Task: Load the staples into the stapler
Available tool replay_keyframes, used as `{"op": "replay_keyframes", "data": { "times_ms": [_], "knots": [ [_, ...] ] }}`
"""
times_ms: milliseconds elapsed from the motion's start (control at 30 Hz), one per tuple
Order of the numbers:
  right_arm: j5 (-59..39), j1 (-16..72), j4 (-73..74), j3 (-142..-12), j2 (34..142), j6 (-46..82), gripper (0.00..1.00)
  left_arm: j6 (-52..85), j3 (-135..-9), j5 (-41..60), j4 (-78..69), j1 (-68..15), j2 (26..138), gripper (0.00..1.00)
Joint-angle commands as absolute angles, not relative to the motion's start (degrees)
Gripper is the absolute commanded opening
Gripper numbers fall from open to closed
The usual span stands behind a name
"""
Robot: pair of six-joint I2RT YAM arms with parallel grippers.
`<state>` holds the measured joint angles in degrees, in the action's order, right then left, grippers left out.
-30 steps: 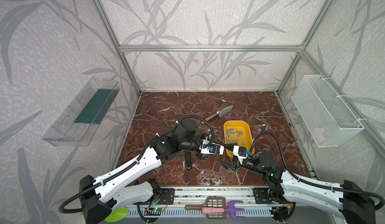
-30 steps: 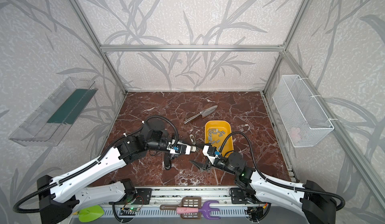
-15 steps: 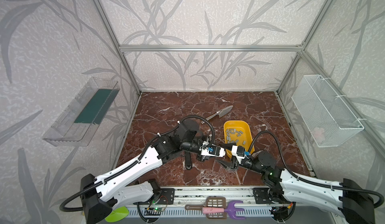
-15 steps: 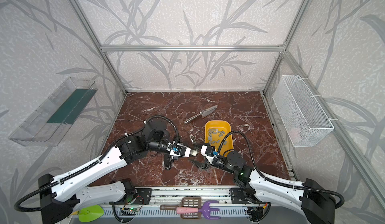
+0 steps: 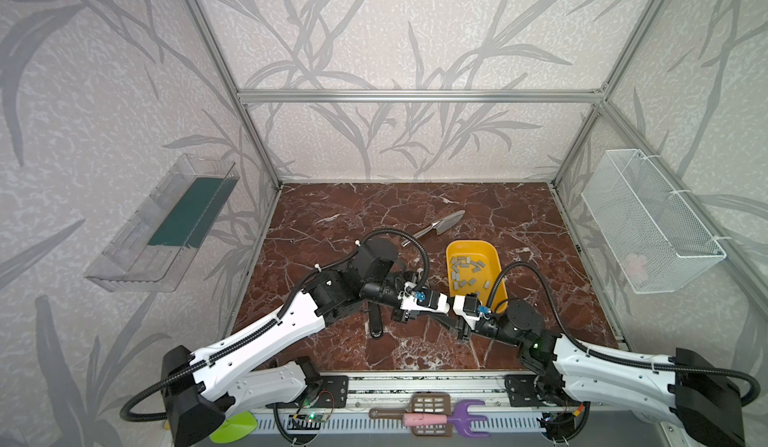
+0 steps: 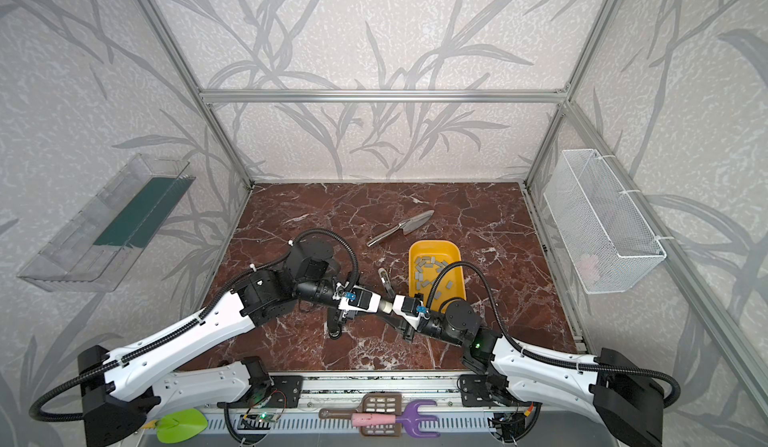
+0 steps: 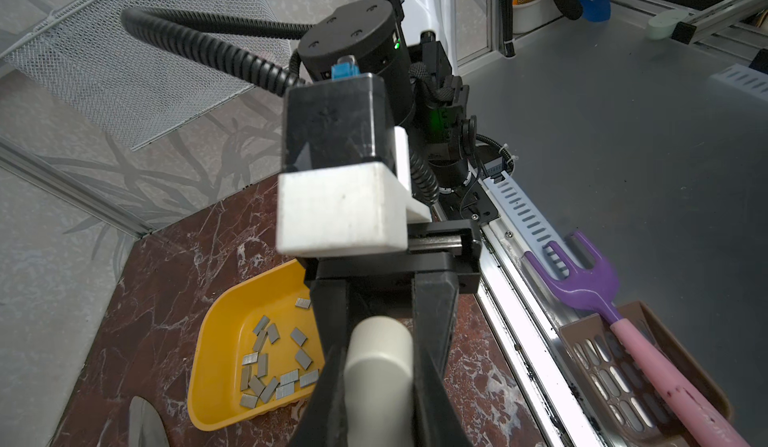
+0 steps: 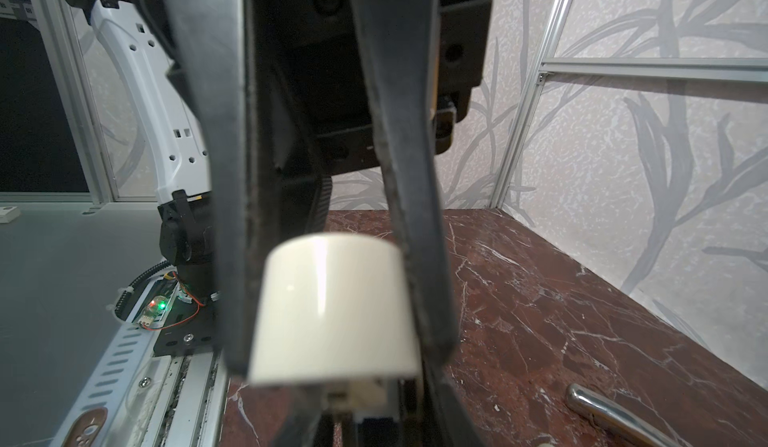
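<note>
On the red-brown marble tabletop (image 5: 332, 216), right of centre: a yellow plastic tray (image 5: 469, 247) strewn with small grey staples (image 5: 465, 261). Just behind it, toward the back edge, a steel trowel (image 5: 436, 228) lying flat. Left arm (image 5: 270, 332) and right arm (image 5: 602, 366) reaching in from the front edge, wrist ends meeting beside the tray's front-left corner. Partly under the left arm, a black oblong item (image 5: 376, 320). Beyond the front edge, a brown slotted scoop (image 5: 430, 403) and purple toy fork (image 5: 473, 413).

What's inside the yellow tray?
Lots of little grey staples lie loose in the yellow tray. The right arm's black cable crosses its near end, so anything under there is hidden.
</note>
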<state>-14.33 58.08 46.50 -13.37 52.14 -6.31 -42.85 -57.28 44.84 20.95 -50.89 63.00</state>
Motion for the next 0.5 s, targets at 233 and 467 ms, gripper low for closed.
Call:
{"op": "replay_keyframes", "data": {
  "times_ms": [233, 467],
  "knots": [
    [-9.26, 58.10, 46.60, -14.87, 49.66, -1.81, 0.26, -41.31, -55.37, 41.97, 13.55, -51.17, 60.06, 0.38],
    [-9.70, 58.18, 37.87, -19.51, 50.62, 3.09, 0.21, -38.25, -54.07, 34.69, 8.70, -50.84, 58.47, 0.50]
  ]
}}
